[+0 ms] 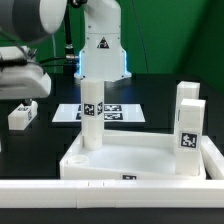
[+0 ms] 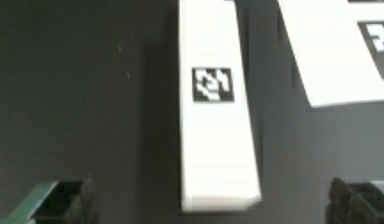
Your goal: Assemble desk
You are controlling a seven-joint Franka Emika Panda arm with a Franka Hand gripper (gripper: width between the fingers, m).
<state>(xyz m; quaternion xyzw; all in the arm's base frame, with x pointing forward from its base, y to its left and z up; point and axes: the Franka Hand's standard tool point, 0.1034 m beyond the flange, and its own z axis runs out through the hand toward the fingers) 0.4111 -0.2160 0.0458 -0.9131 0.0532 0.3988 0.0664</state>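
While the tool [image 2: 203, 203] hangs spread above a loose leg [image 2: 215, 100], its fingertips [image 2: 59, 200] are cropped; the marker board [image 2: 345, 50] is half cut off.

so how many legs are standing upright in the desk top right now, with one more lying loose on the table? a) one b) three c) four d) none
b: three white legs stand upright in the desk top, one near its left end and two at its right in the exterior view, while a fourth leg lies on the black table.
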